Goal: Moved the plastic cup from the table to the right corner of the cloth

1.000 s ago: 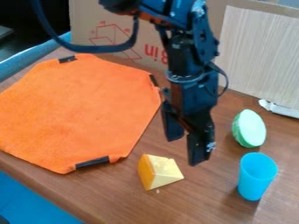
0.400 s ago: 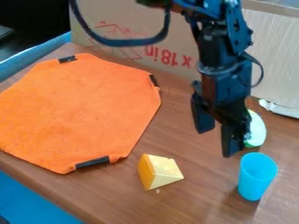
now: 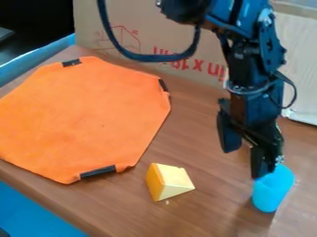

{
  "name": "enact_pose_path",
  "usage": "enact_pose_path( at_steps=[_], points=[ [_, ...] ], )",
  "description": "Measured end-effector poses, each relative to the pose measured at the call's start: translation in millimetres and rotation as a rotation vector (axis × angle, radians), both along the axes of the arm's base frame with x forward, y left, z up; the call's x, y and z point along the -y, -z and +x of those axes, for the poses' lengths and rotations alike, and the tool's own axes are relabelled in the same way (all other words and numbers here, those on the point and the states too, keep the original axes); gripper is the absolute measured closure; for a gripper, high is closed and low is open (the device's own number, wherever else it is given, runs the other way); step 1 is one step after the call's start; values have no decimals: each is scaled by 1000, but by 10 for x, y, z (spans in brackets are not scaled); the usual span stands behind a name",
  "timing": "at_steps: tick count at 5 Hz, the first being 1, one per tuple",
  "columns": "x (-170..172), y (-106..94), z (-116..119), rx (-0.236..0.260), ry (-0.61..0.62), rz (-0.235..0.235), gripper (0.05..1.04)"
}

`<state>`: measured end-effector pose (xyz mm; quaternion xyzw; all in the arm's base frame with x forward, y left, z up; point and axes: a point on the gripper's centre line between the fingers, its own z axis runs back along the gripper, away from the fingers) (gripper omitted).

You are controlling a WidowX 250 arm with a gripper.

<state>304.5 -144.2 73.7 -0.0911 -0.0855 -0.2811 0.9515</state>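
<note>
My gripper (image 3: 241, 163) hangs over the right part of the table, its two fingers spread apart and nothing held between them. The blue plastic cup (image 3: 271, 192) stands on the table at the lower right. The right finger overlaps the cup's upper left rim in the view; whether it touches cannot be told. The orange cloth (image 3: 86, 120) lies flat across the left side, with dark clips at several of its edges.
A yellow cheese wedge (image 3: 168, 182) sits between the cloth and the cup, nearer the front. Cardboard (image 3: 130, 41) rises behind the cloth, and a pale panel (image 3: 303, 69) stands at the back right.
The arm and gripper have moved right, from behind the wedge to the cup. The green-and-white bowl-like object is now hidden behind the arm. Cup, wedge and cloth have stayed put.
</note>
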Motion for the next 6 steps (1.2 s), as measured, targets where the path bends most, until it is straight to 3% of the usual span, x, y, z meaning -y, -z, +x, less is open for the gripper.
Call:
enact_pose_path(
  at_steps=[2,6],
  points=[
    [80,-9,43,3,-7,-14,83],
    [144,196,159,-3,-33,-4,83]
  ],
)
